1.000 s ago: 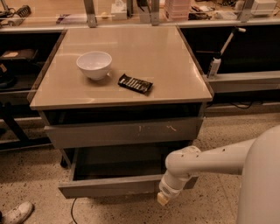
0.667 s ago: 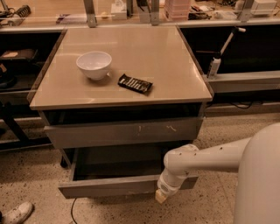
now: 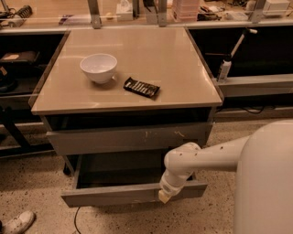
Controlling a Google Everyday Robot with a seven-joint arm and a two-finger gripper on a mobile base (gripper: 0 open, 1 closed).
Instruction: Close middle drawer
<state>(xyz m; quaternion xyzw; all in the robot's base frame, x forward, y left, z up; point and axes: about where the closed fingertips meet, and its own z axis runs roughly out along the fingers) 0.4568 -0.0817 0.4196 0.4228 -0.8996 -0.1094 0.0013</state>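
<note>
White plastic fills the near right corner below the bench (image 3: pixel 183 59): the robot's body, with its arm (image 3: pixel 201 157) reaching left toward the bench's lower front. A pale shoe (image 3: pixel 18 222) lies on the speckled floor (image 3: pixel 41 183), off the bench's near left corner. The pincer (image 3: pixel 164 196) is at the arm's end, pointing down against the front panel of the middle drawer (image 3: pixel 114 195), right of the panel's middle. It is together.

The middle drawer stands well out from the bench's body, low under the top, and its long shallow box is open to view. What shows of the inside is dark shadow. Above it, the upper drawer front (image 3: pixel 128 137), grey with small pale scratches, sits almost flush under the bench top.

On the bench top stands a white bowl (image 3: pixel 98 67), left of centre and upright, its inside plain white. Just right of it, apart from it, lies a dark flat packet (image 3: pixel 141 87). Behind the bench run dark shelves (image 3: pixel 23 55) and a cluttered counter (image 3: pixel 192 11).
</note>
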